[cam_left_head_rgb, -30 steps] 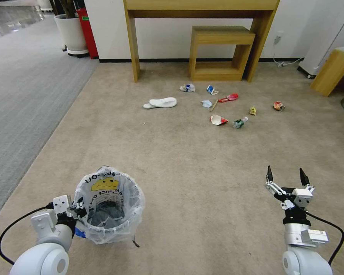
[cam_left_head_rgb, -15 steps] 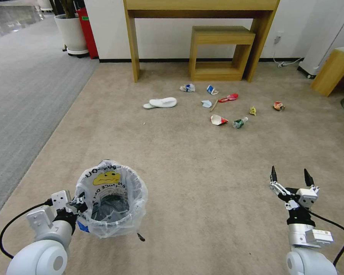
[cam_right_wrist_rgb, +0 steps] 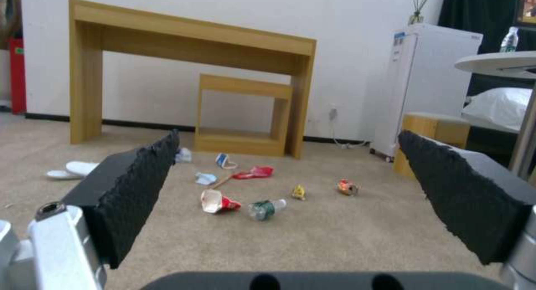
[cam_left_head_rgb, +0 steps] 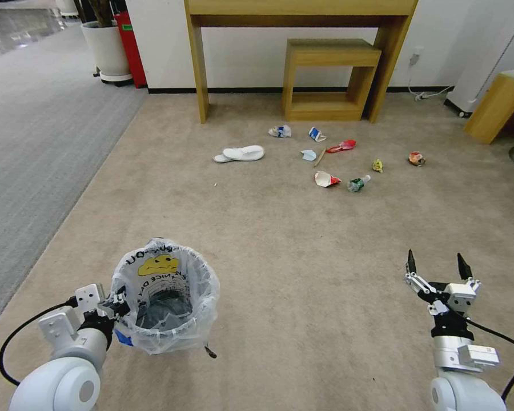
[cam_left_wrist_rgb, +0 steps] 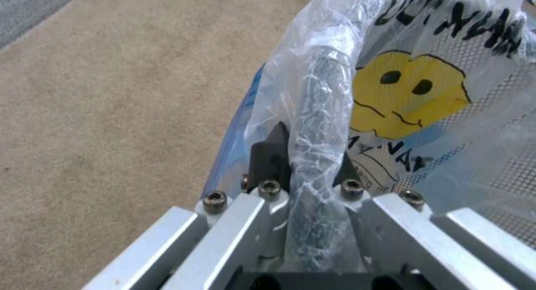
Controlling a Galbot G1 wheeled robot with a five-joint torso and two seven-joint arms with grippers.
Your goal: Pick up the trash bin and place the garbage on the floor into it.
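Note:
The trash bin (cam_left_head_rgb: pixel 164 299), black with a clear smiley-printed bag, hangs low at the front left with my left gripper (cam_left_head_rgb: pixel 119 303) shut on its rim (cam_left_wrist_rgb: pixel 321 114). My right gripper (cam_left_head_rgb: pixel 437 266) is open at the front right, empty. The garbage lies far ahead on the carpet: white slippers (cam_left_head_rgb: pixel 241 153), a blue mask (cam_left_head_rgb: pixel 309 154), a wooden stick (cam_left_head_rgb: pixel 320 157), a red wrapper (cam_left_head_rgb: pixel 342 146), a paper cup (cam_left_head_rgb: pixel 326 179), a green bottle (cam_left_head_rgb: pixel 358 183), a yellow wrapper (cam_left_head_rgb: pixel 377 165), a crushed can (cam_left_head_rgb: pixel 416 158). The right wrist view shows the cup (cam_right_wrist_rgb: pixel 217 201) and bottle (cam_right_wrist_rgb: pixel 266 208).
A tall wooden console table (cam_left_head_rgb: pixel 302 11) with a low stool (cam_left_head_rgb: pixel 328 77) under it stands against the back wall. A wooden block (cam_left_head_rgb: pixel 497 105) sits at the right, a white planter (cam_left_head_rgb: pixel 107 50) at the back left. Open beige carpet lies between me and the litter.
The bin and my left gripper shifted slightly up in view over the second. My right gripper shifted a little to the right, still open.

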